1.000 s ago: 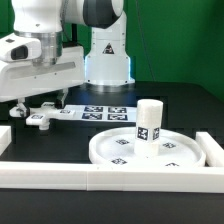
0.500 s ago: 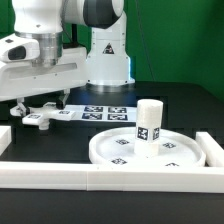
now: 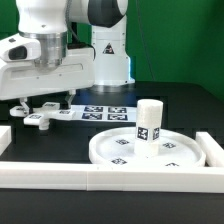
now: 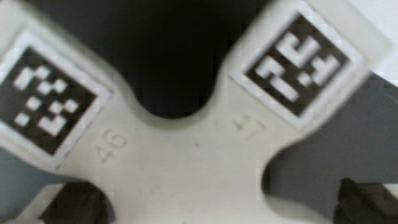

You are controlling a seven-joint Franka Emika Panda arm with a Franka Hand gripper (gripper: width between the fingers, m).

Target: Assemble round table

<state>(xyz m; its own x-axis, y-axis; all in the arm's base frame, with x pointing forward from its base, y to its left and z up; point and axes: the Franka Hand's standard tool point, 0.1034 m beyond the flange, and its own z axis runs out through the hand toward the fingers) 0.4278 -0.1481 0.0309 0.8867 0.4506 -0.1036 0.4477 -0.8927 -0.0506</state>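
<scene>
The large round rimmed disc point(image 3: 175, 153) lies flat on the black table at the exterior view's right. The short thick cylinder leg point(image 3: 149, 121) stands upright on it. The small flat foot point(image 3: 38, 118) lies on the table at the left. My gripper point(image 3: 38, 106) hangs just above it, open, with one finger on each side. In the wrist view the foot point(image 4: 187, 140) fills the frame, showing two tags. Dark fingertips point(image 4: 63, 205) show at both lower corners, and my gripper point(image 4: 214, 205) straddles the foot's stem with a gap on one side.
The marker board point(image 3: 100, 112) lies behind the foot, in front of the robot base point(image 3: 110, 60). Long white border rails run along the front point(image 3: 100, 178), the right point(image 3: 213, 150) and the left point(image 3: 4, 135).
The arm has shifted slightly to the exterior view's right above the foot. The foot, disc and leg have not moved.
</scene>
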